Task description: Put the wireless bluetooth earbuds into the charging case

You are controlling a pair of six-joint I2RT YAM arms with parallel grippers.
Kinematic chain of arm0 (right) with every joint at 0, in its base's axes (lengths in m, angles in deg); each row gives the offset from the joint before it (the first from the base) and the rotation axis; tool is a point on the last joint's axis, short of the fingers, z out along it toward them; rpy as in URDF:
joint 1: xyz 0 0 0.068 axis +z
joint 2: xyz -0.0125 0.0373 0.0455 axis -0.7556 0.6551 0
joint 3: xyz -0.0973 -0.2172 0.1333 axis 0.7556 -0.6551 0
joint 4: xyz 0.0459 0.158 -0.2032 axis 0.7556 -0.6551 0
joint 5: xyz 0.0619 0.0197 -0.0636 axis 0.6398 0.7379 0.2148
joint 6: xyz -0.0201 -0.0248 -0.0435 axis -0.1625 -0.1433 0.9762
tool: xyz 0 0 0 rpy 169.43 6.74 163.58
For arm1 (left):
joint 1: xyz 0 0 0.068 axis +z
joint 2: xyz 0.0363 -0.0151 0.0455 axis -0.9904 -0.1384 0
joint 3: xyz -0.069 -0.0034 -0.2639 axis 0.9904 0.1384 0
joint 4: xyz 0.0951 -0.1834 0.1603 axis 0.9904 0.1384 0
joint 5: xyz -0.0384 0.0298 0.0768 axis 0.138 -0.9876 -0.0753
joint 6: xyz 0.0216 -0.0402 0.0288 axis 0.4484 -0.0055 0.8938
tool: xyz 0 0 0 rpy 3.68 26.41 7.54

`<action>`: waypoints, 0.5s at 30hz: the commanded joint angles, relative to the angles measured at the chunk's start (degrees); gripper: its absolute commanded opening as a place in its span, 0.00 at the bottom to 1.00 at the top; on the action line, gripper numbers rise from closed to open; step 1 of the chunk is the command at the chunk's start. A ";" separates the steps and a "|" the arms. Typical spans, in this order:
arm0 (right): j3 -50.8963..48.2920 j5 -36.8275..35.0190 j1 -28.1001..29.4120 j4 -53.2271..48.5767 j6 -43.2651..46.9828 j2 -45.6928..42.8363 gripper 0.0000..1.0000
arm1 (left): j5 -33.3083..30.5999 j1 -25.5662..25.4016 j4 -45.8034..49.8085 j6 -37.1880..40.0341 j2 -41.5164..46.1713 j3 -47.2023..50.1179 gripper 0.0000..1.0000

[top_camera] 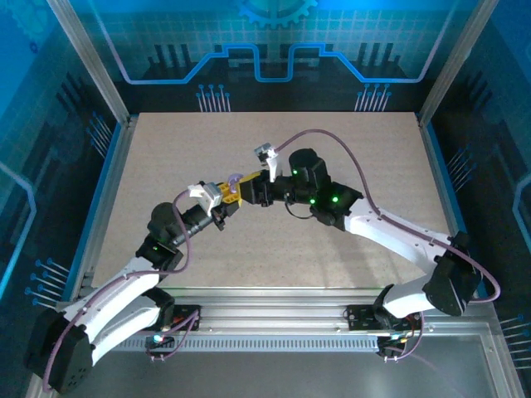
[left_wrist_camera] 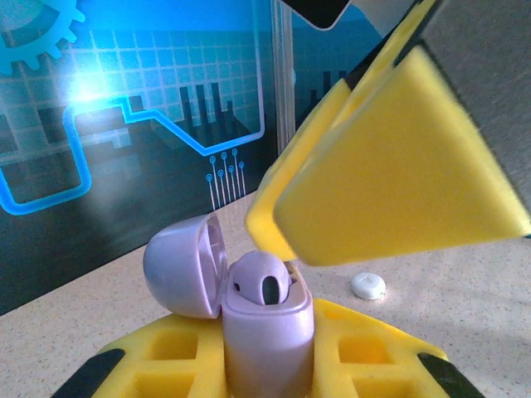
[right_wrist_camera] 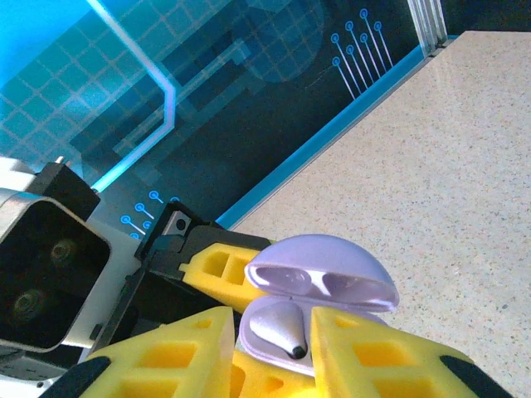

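- Since the charging case (left_wrist_camera: 265, 340) looks like smooth, light, hard plastic, you risk it squirting out of the left gripper (left_wrist_camera: 265, 365), whose jaws are clamped on its lower body over the table (left_wrist_camera: 465, 315).
- Leave the open lid (left_wrist_camera: 178, 265) alone; its hinge is probably delicate.
- One earbud (right_wrist_camera: 278, 327) sits in the case's mouth, tiny and likely slippery.
- Your right gripper (right_wrist_camera: 272, 332) straddles it, jaws narrowly apart; you cannot tell whether they pinch it.
- Take it lightly by its broad sides.

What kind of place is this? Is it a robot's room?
Probably a robot test booth in a lab. A left arm and a right arm are mounted on metal rails along the edge of a speckled table. Metal posts frame it, and the walls are blue panels printed with circuit lines and gears.
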 commanded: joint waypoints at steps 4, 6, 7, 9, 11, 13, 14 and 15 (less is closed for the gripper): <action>2.32 -0.56 0.16 -4.15 3.03 -4.23 0.31 | -1.50 -0.37 -2.08 -0.04 0.85 0.30 0.18; 2.77 -0.78 -0.44 -5.78 3.62 -4.95 0.31 | -1.62 -0.32 -1.94 -0.20 0.93 0.26 0.18; 3.15 -0.97 -0.72 -7.01 4.09 -5.33 0.31 | -1.73 -0.37 -1.77 -0.22 1.02 0.31 0.18; 4.16 -1.88 -1.36 -9.84 4.94 -5.78 0.31 | -1.88 -0.30 -1.52 -0.21 1.28 0.31 0.18; 6.04 -3.63 -2.34 -14.68 5.58 -5.64 0.31 | -2.24 -0.34 -1.33 -0.14 1.54 0.35 0.18; 8.42 -4.97 -3.40 -19.97 6.26 -4.66 0.31 | -2.56 -0.37 -0.88 -0.13 1.81 0.33 0.18; 9.87 -5.92 -3.96 -22.87 6.55 -3.91 0.31 | -2.74 -0.36 -0.62 -0.11 1.95 0.33 0.18; 10.79 -6.03 -4.48 -24.93 6.84 -3.21 0.30 | -2.83 -0.37 -0.37 -0.08 2.06 0.24 0.18</action>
